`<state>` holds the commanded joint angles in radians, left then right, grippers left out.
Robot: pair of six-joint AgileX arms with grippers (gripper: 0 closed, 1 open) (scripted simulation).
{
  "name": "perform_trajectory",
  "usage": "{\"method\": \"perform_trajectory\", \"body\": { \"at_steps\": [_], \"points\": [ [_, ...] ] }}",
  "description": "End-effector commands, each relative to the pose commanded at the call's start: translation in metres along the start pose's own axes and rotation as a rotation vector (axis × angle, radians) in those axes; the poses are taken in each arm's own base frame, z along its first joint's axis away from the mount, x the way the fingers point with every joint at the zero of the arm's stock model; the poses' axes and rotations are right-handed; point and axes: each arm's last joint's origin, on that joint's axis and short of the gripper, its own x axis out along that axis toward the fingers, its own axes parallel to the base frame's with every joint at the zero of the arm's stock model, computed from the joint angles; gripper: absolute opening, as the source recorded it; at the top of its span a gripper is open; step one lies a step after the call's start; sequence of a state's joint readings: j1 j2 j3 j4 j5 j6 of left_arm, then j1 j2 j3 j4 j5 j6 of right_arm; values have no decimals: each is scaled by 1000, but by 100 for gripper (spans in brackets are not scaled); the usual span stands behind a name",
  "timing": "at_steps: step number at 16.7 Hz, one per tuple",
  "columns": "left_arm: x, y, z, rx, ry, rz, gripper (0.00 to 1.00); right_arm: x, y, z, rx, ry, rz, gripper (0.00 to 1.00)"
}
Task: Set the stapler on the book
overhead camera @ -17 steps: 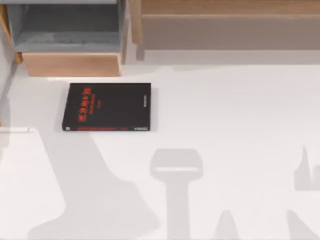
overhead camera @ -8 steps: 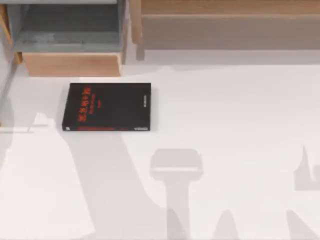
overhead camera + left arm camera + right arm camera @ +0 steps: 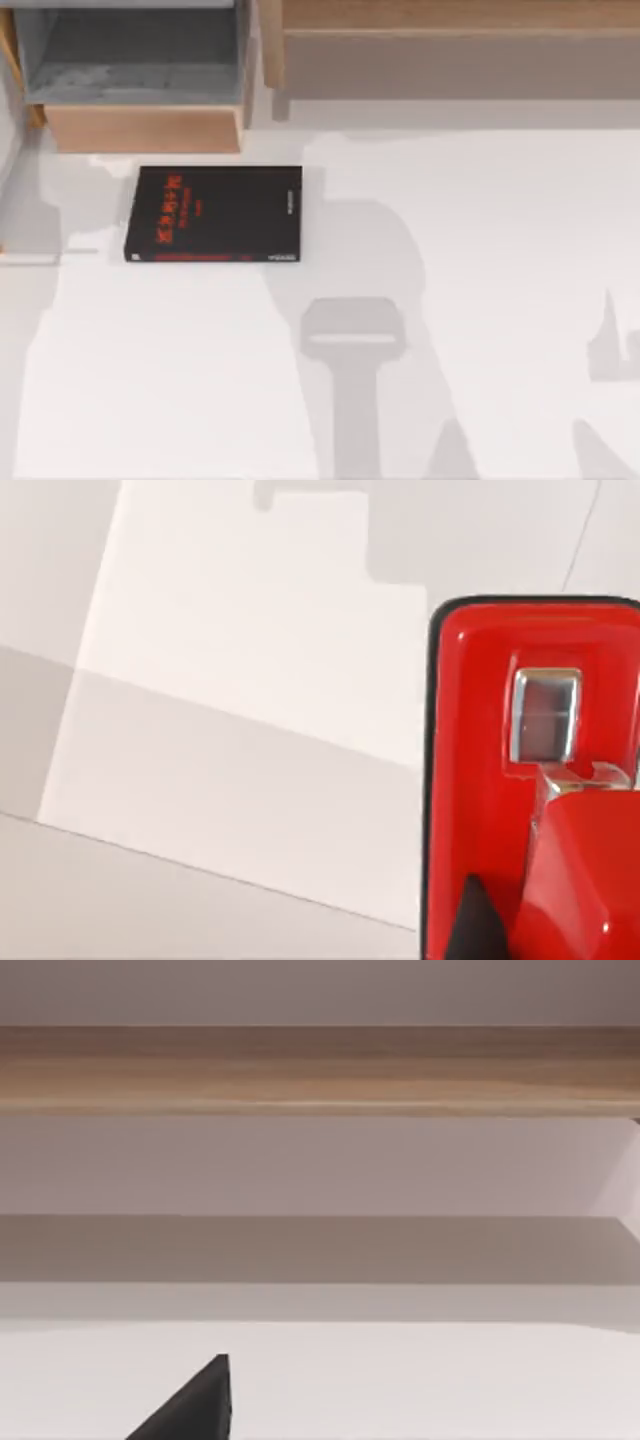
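Note:
The black book with red lettering lies flat on the white table, at the back left, just in front of the open drawer. The red stapler is seen very close in the left wrist view, raised above the table surface far behind it. My left gripper is shut on it, with one dark fingertip against its red body. A single black fingertip of my right gripper juts over the white table, facing the wooden unit.
An open wooden drawer with a grey inside stands at the back left, right behind the book. A long wooden shelf unit runs along the back edge. Arm shadows lie across the table's middle and front.
The broad arm shadow has swept from the table's front left toward the middle, past the book's right edge. The book has not moved.

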<state>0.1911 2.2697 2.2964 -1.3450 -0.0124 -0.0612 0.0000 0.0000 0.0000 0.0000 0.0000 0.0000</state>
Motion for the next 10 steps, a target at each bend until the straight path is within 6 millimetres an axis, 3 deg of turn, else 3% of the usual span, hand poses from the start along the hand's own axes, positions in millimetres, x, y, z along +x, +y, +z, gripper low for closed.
{"method": "perform_trajectory", "body": {
  "at_steps": [5,10],
  "points": [
    [-9,-71,-24,83,26,-25,0,0,0,0,0,0,0,100],
    [5,-151,-59,180,96,-41,0,0,0,0,0,0,0,100]
  ]
}}
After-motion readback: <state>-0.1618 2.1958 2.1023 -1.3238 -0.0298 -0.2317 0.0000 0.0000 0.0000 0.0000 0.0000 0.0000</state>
